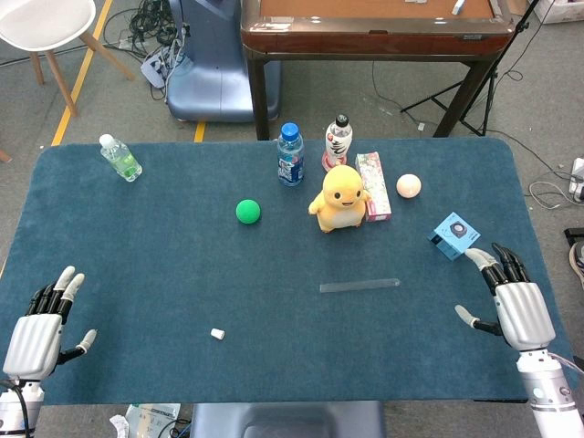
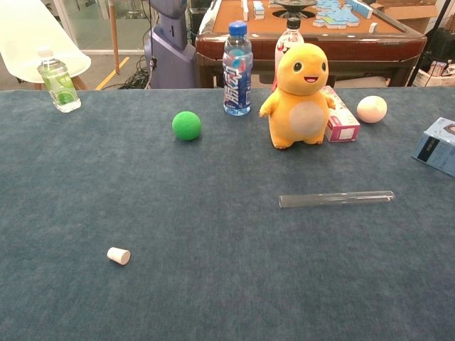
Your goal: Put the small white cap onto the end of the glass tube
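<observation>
A small white cap [image 1: 217, 334] [image 2: 119, 256] lies on its side on the blue tabletop, left of centre near the front. The clear glass tube [image 1: 359, 286] [image 2: 335, 199] lies flat to its right, roughly parallel to the table's front edge. In the head view my left hand [image 1: 41, 327] hovers open at the front left corner, well left of the cap. My right hand [image 1: 513, 301] hovers open at the front right, to the right of the tube. Neither hand touches anything. The chest view shows no hand.
Behind the tube stand a yellow plush toy [image 1: 340, 199], a blue bottle [image 1: 290, 155], a white-red bottle [image 1: 338, 142] and a pink box [image 1: 373, 185]. A green ball [image 1: 247, 212], a pale ball [image 1: 408, 185], a blue box [image 1: 453, 235] near my right hand and a small green bottle [image 1: 119, 157] also sit here.
</observation>
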